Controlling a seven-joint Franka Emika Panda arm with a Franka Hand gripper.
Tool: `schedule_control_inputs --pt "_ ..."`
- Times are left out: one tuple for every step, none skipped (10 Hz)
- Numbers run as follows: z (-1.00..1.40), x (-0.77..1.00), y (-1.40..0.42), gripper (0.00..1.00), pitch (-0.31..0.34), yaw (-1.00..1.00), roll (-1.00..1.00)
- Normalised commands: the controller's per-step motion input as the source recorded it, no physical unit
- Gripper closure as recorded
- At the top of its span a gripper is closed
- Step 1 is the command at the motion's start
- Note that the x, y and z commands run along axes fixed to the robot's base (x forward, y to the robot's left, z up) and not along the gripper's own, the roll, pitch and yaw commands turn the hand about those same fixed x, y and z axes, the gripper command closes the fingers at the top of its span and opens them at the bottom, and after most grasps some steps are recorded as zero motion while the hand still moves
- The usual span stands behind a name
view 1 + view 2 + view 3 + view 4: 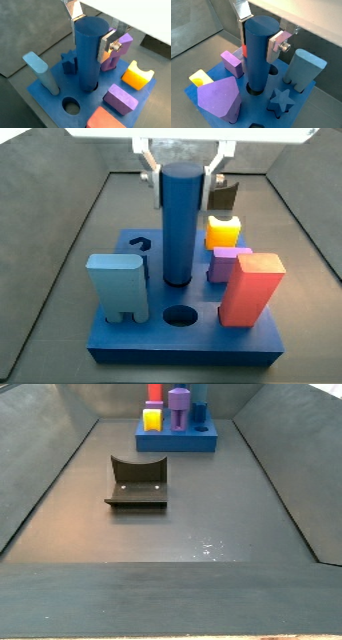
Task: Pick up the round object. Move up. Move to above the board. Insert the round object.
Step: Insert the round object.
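The round object is a tall blue cylinder standing upright, its lower end in a round hole of the board. It shows in both wrist views and rises above the other pegs in a side view. My gripper is at the cylinder's top, its silver fingers pressed on opposite sides, shut on it. The board is a thick blue block that sits at the far end of the bin in a side view. The cylinder's bottom end is hidden inside the hole.
On the board stand a light-blue block, a dark blue star, a purple peg, a yellow piece and a red block. One round hole is open. The fixture stands mid-floor between grey walls.
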Motion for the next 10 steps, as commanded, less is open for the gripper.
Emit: schedule_control_inputs --pt "-0.26 0.18 0.00 1.00 -0.067 0.07 0.03" --pt "-0.15 0.09 0.00 1.00 -0.033 0.03 0.05" --pt "0.00 0.00 0.03 1.00 0.000 0.00 0.12" --pt "0.00 -0.07 0.00 1.00 0.000 0.00 0.17" --pt "0.00 -0.13 0.00 1.00 0.000 0.00 0.24" --pt "0.00 -0.08 0.00 1.00 0.000 0.00 0.21" --pt "0.00 0.00 0.00 1.00 0.000 0.00 0.13" --pt "0.00 0.02 0.00 1.00 0.010 0.00 0.11" --pt "0.00 0.08 0.02 1.00 0.004 0.00 0.12" --pt "0.00 0.13 0.07 1.00 0.000 0.00 0.07"
